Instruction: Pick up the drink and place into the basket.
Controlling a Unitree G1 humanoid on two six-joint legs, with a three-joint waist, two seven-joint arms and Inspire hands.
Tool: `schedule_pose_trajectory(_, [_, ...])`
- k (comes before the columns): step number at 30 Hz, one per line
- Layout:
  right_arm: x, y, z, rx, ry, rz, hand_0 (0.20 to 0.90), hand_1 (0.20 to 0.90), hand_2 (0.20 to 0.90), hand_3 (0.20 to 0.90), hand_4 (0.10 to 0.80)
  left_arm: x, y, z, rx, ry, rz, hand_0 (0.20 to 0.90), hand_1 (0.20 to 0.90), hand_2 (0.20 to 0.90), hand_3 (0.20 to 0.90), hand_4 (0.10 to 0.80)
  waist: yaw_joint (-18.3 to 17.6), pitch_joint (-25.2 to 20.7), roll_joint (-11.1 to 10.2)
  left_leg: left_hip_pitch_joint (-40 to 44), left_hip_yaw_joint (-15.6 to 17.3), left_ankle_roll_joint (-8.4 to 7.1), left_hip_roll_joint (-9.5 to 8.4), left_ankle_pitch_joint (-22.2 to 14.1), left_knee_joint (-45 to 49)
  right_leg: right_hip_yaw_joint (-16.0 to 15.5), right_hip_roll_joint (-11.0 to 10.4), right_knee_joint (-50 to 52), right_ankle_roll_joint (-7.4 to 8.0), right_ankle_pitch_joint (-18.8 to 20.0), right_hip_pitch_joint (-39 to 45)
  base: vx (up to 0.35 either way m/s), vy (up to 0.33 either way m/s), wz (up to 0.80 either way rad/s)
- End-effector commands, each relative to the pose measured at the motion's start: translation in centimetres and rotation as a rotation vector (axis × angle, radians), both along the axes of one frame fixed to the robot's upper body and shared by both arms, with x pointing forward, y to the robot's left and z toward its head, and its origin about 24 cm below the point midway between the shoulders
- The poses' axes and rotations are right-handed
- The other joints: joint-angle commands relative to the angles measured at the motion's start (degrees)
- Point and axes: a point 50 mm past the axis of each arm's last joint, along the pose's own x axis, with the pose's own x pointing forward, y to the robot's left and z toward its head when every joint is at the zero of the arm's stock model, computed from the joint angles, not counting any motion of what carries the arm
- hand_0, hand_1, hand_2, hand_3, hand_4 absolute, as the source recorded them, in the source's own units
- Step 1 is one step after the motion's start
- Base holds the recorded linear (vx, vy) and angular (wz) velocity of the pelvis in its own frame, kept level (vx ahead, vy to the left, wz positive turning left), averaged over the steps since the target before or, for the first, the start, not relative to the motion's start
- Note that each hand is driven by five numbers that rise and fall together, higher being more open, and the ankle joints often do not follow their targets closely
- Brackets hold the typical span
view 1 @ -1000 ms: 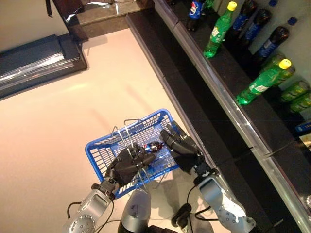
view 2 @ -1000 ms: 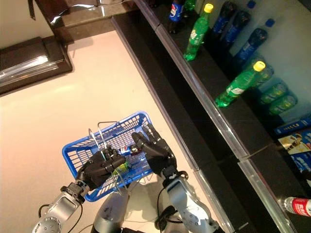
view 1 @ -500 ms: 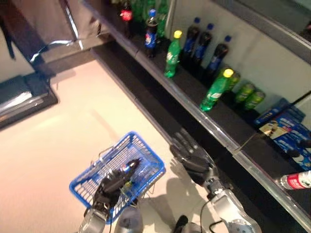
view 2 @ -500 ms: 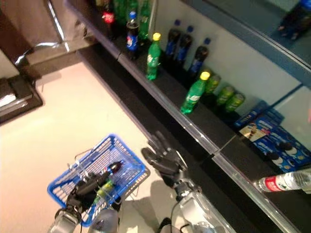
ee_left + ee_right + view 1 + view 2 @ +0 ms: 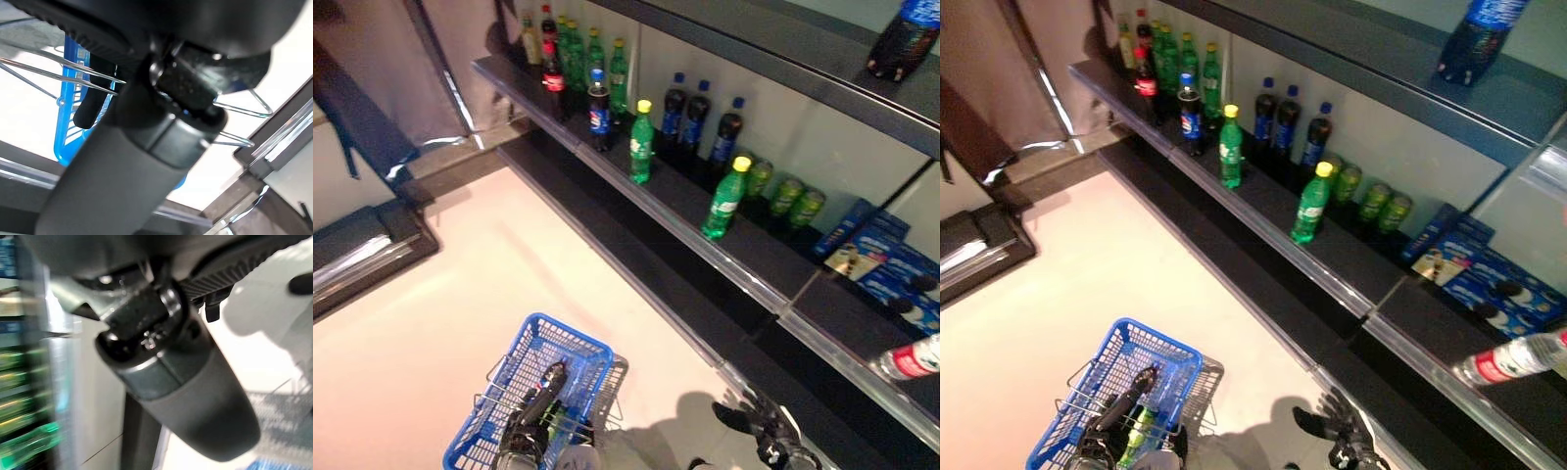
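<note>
The blue basket (image 5: 576,358) hangs low at the left, and its blue wall also shows in the left wrist view (image 5: 68,105). My left hand (image 5: 527,429) is shut on its thin wire handles (image 5: 58,76). A dark drink (image 5: 553,376) and a green drink (image 5: 1140,427) lie inside the basket, partly hidden by my hand. My right hand (image 5: 756,425) is open and empty, low at the right. It is apart from the basket, just in front of the shelf's base.
A long dark shelf (image 5: 685,211) runs along the right. It carries green bottles (image 5: 640,143), dark cola bottles (image 5: 693,121), green cans (image 5: 784,194) and blue boxes (image 5: 876,257). A clear bottle (image 5: 913,358) lies at the far right. Pale floor (image 5: 470,274) spreads to the left.
The camera has tilted up toward the shelf. My right hand has come out of the basket and moved to the right, empty. The drink stays in the basket.
</note>
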Motion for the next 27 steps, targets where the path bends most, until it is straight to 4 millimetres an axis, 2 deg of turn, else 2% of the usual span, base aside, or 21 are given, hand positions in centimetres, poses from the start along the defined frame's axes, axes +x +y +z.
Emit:
schedule_pose_trajectory(1, [2.4, 0.3, 1.0, -0.052, -0.097, -0.012, 0.9, 0.9, 0.9, 0.9, 0.8, 3.4, 1.7, 3.4, 0.119, -0.272, -0.066, 0.3, 0.3, 0.3, 0.2, 0.1, 0.6, -0.8, -0.3, 0.7, -0.2, 0.28, -1.03, -6.7, 8.4, 2.0, -1.5, 2.9, -0.96, 5.5, -3.4, 0.148, 0.317, 0.09])
schedule_pose_trajectory(2, [2.3, 0.3, 0.9, -0.057, -0.085, -0.019, 0.9, 0.9, 0.9, 0.9, 0.8, 3.4, 1.8, 3.5, 0.123, -0.273, -0.067, 0.3, 0.3, 0.3, 0.2, 0.1, 0.7, -0.7, -0.4, 0.8, -0.2, 0.56, -1.33, -7.0, 8.4, 2.1, -1.9, 3.3, -0.77, 5.8, -3.4, 0.184, 0.406, 0.08])
schedule_pose_trajectory(3, [1.5, 0.3, 0.0, -0.063, -0.043, -0.057, 0.9, 0.9, 0.9, 0.9, 0.8, 3.2, 2.1, 3.3, 0.127, -0.273, -0.064, 0.3, 0.3, 0.3, 0.2, 0.1, 0.7, -0.9, -0.2, 1.8, 0.0, 1.97, -2.66, -7.9, 7.9, 2.4, -4.3, 6.1, -0.22, 7.8, -4.2, 0.156, 0.367, 0.02])
schedule_pose_trajectory(5, [1.1, 0.7, -0.7, -0.053, -0.01, -0.117, 0.9, 0.9, 0.9, 0.9, 0.8, 3.4, 2.4, 3.5, 0.136, -0.273, -0.067, 0.3, 0.3, 0.3, 0.2, 0.1, 0.6, -1.1, 0.2, 2.8, 0.3, 3.59, -4.44, -8.6, 7.0, 2.5, -6.8, 11.3, 0.36, 11.1, -6.3, 0.16, 0.415, 0.04])
schedule_pose_trajectory(6, [1.0, 0.7, -0.9, -0.061, -0.003, -0.124, 0.9, 0.9, 0.9, 0.9, 0.8, 3.4, 2.6, 3.6, 0.14, -0.275, -0.069, 0.3, 0.3, 0.3, 0.2, 0.1, 0.6, -1.1, 0.4, 3.2, 0.5, 4.04, -4.88, -8.8, 6.5, 2.3, -7.0, 13.2, 0.33, 11.5, -7.3, 0.163, 0.439, 0.08])
schedule_pose_trajectory(8, [1.1, 0.6, -1.0, -0.083, 0.001, -0.13, 0.9, 0.9, 0.9, 0.9, 0.8, 3.6, 3.0, 3.7, 0.147, -0.287, -0.077, 0.3, 0.3, 0.3, 0.2, 0.1, 0.3, -1.5, 1.3, 3.8, 0.6, 4.79, -5.45, -8.6, 4.9, 2.5, -5.5, 17.2, -0.24, 10.0, -8.6, 0.142, 0.353, 0.0])
schedule_pose_trajectory(9, [1.0, 0.3, -1.2, -0.082, 0.005, -0.152, 0.9, 0.9, 0.9, 0.9, 0.8, 3.8, 2.9, 3.7, 0.147, -0.296, -0.084, 0.3, 0.3, 0.3, 0.2, 0.1, -0.7, -2.0, 1.8, 3.9, -0.5, 5.32, -5.84, -8.4, 3.9, 5.0, -1.7, 19.0, -1.13, 7.8, -9.8, 0.131, 0.248, -0.11])
schedule_pose_trajectory(10, [0.9, 0.1, -1.3, -0.082, 0.01, -0.166, 0.9, 0.9, 0.9, 0.9, 0.8, 3.9, 2.9, 3.7, 0.146, -0.3, -0.086, 0.3, 0.3, 0.3, 0.2, 0.1, -1.3, -2.2, 1.8, 3.8, -1.3, 5.57, -6.16, -8.4, 3.6, 6.4, 0.9, 19.0, -1.74, 6.3, -10.3, 0.17, 0.25, 0.0])
schedule_pose_trajectory(13, [-0.1, -1.0, -2.0, -0.092, 0.045, -0.215, 0.9, 0.9, 0.9, 0.9, 0.8, 3.9, 2.5, 3.2, 0.137, -0.302, -0.085, 0.3, 0.3, 0.3, 0.2, 0.1, -3.6, -3.7, 0.9, 3.2, -3.8, 6.11, -7.85, -8.8, 3.4, 10.8, 10.1, 13.9, -4.68, 1.7, -10.4, 0.203, 0.146, 0.4])
schedule_pose_trajectory(14, [-0.2, -1.0, -2.0, -0.094, 0.05, -0.219, 0.9, 0.9, 0.9, 0.9, 0.8, 3.9, 2.5, 3.1, 0.136, -0.301, -0.085, 0.3, 0.3, 0.3, 0.2, 0.1, -3.8, -3.8, 0.8, 3.2, -3.9, 6.12, -7.97, -8.9, 3.6, 11.1, 10.6, 13.3, -4.95, 1.4, -10.3, 0.287, 0.097, 0.54])
schedule_pose_trajectory(15, [-1.0, -1.6, -2.4, -0.09, 0.071, -0.249, 0.9, 0.9, 0.9, 0.9, 0.8, 4.1, 2.1, 2.9, 0.124, -0.3, -0.094, 0.3, 0.3, 0.3, 0.2, 0.1, -4.6, -4.2, 0.0, 2.9, -3.8, 5.94, -8.56, -9.4, 4.4, 13.2, 12.8, 8.3, -6.17, 0.6, -9.4, 0.234, 0.049, 0.43])
schedule_pose_trajectory(17, [-1.6, -2.0, -2.7, -0.079, 0.086, -0.299, 0.9, 0.9, 0.9, 0.9, 0.8, 4.5, 1.5, 2.7, 0.106, -0.306, -0.11, 0.3, 0.3, 0.3, 0.2, 0.1, -5.4, -4.4, -1.1, 2.6, -3.3, 5.69, -9.49, -10.4, 5.5, 15.8, 13.6, 1.6, -5.87, 3.0, -9.2, 0.244, 0.026, 0.67])
schedule_pose_trajectory(20, [-2.2, -2.4, -3.0, -0.07, 0.096, -0.355, 0.9, 0.9, 0.9, 0.9, 0.8, 4.9, 0.9, 2.6, 0.091, -0.325, -0.135, 0.3, 0.3, 0.3, 0.2, 0.1, -6.5, -4.1, -2.3, 2.5, -3.0, 5.77, -10.4, -12.5, 6.9, 16.7, 13.5, -3.1, -4.49, 7.9, -12.4, 0.287, -0.036, 0.7])
schedule_pose_trajectory(22, [-2.1, -2.4, -3.2, -0.064, 0.109, -0.361, 0.9, 0.9, 0.9, 0.9, 0.8, 5.0, 0.8, 2.7, 0.089, -0.341, -0.136, 0.3, 0.3, 0.3, 0.2, 0.1, -7.1, -3.2, -2.8, 4.0, -2.2, 5.7, -10.83, -15.2, 8.1, 12.6, 12.7, -3.1, -3.06, 11.5, -17.1, 0.407, -0.055, 0.03])
schedule_pose_trajectory(24, [-2.1, -2.4, -3.2, -0.063, 0.116, -0.354, 0.9, 0.9, 0.9, 0.9, 0.8, 5.0, 1.0, 2.9, 0.094, -0.353, -0.134, 0.3, 0.3, 0.3, 0.2, 0.1, -7.2, -2.8, -3.0, 4.9, -1.7, 5.81, -11.04, -16.6, 9.0, 9.9, 12.5, -2.0, -2.73, 12.3, -19.0, 0.359, -0.028, -0.03])
schedule_pose_trajectory(25, [-2.1, -2.5, -3.3, -0.066, 0.125, -0.344, 0.9, 0.9, 0.9, 0.9, 0.8, 5.0, 1.1, 3.0, 0.103, -0.364, -0.131, 0.3, 0.3, 0.3, 0.2, 0.1, -7.2, -2.5, -3.2, 5.6, -1.1, 5.97, -11.31, -18.1, 11.0, 6.9, 12.4, -0.5, -2.92, 12.5, -20.1, 0.527, -0.031, -0.04])
schedule_pose_trajectory(26, [-2.3, -2.6, -3.3, -0.075, 0.135, -0.332, 0.9, 0.9, 0.9, 0.9, 0.8, 5.0, 1.1, 3.2, 0.108, -0.371, -0.126, 0.3, 0.3, 0.3, 0.2, 0.1, -7.4, -2.7, -3.1, 5.8, -1.2, 5.74, -11.43, -17.8, 12.9, 6.0, 12.6, 0.1, -3.73, 12.3, -20.2, 0.547, -0.028, -0.05])
schedule_pose_trajectory(27, [-2.6, -2.7, -3.3, -0.081, 0.142, -0.332, 0.9, 0.9, 0.9, 0.9, 0.8, 5.0, 1.0, 3.2, 0.107, -0.373, -0.125, 0.3, 0.3, 0.3, 0.2, 0.1, -7.6, -2.8, -2.7, 6.1, -1.6, 5.59, -11.2, -17.7, 14.7, 6.3, 13.2, 0.1, -4.31, 11.9, -19.8, 0.585, -0.037, 0.11])
